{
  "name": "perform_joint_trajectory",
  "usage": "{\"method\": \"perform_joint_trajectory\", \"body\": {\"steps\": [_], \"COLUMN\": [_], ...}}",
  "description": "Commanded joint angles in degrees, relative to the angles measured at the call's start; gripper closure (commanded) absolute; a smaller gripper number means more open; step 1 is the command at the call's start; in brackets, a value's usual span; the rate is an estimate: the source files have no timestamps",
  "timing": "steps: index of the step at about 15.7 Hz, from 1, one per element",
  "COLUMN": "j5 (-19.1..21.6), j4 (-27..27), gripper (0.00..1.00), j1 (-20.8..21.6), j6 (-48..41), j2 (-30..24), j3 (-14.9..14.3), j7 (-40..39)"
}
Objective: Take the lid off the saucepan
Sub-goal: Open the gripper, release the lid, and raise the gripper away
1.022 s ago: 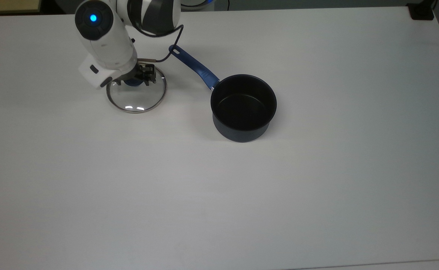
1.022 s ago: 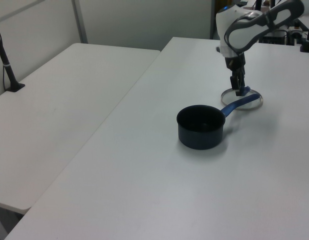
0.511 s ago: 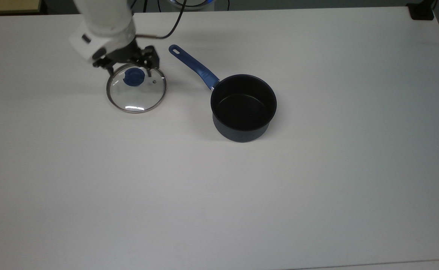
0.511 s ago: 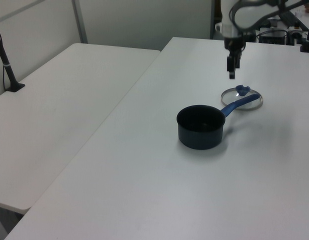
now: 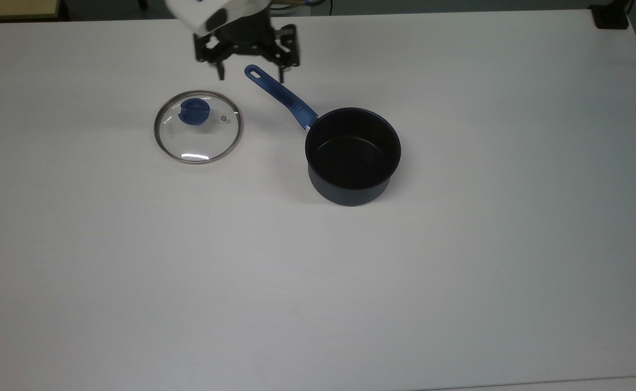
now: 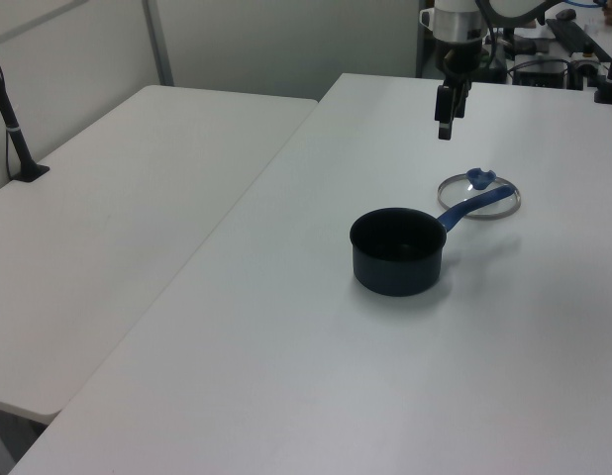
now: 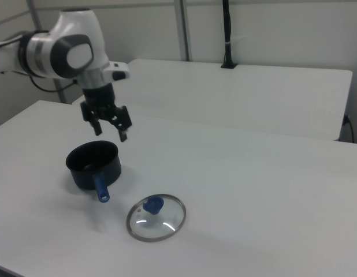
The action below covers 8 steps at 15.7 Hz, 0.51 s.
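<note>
The glass lid [image 5: 198, 140] with its blue knob [image 5: 194, 111] lies flat on the white table, to the top view's left of the saucepan [image 5: 353, 157]. The saucepan stands uncovered, black inside, its long blue handle [image 5: 281, 95] pointing towards the lid's far side. My gripper [image 5: 251, 70] hangs open and empty, raised above the table over the handle's slotted end. In the left view the gripper [image 6: 445, 121] is well above the lid [image 6: 479, 195] and the saucepan [image 6: 397, 253]. In the right view the gripper [image 7: 111, 133] hovers over the saucepan [image 7: 93, 166], with the lid [image 7: 156, 217] in front.
The white table [image 5: 318, 282] stretches wide and bare towards the top view's bottom. A second table [image 6: 118, 218] adjoins it on the left view's left, carrying a black post [image 6: 14, 129]. A dark object [image 5: 611, 16] sits at the top view's upper right corner.
My gripper opened off the lid's knob, rose, and moved to the top view's right until it hung over the handle's end. The lid and saucepan stayed where they were.
</note>
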Motion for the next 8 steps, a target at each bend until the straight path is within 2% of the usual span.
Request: {"method": "perform_joint_trajectory", "body": {"steps": [1,8], "j5": [-0.4,-0.2], "j4": [3.7,4.0], "gripper": [0.0,0.0], "j1": [-1.3,-2.0], "j6": [-8.5,-9.1], "j2": [-1.8,-2.3], "j3": [2.9,3.1], "j7": [1.1,0.9]}}
